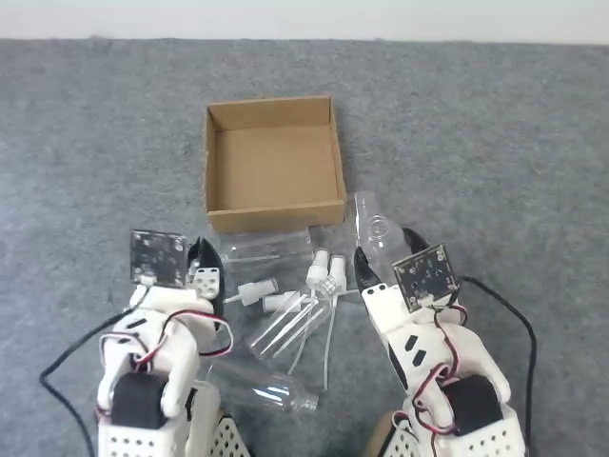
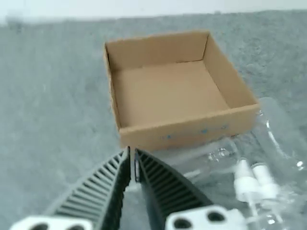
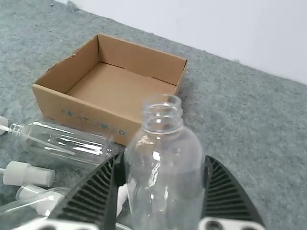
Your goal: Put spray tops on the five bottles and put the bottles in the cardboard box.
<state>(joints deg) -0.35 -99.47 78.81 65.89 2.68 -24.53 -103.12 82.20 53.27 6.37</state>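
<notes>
Clear bottle [image 3: 163, 163] clamped in right jaws, neck open, no top on, long axis upright across jaws. Left jaws together, empty, just short of box front. Spray tops [image 1: 325, 272] lay on carpet [image 1: 495, 143] between arms, tubes trailing back toward arm bases. Free left jaws looked better placed to fetch one.

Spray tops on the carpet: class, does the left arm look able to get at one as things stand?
Probably yes: the left gripper is empty and shut, and a spray top lies uncovered on the carpet just beside it.
</notes>
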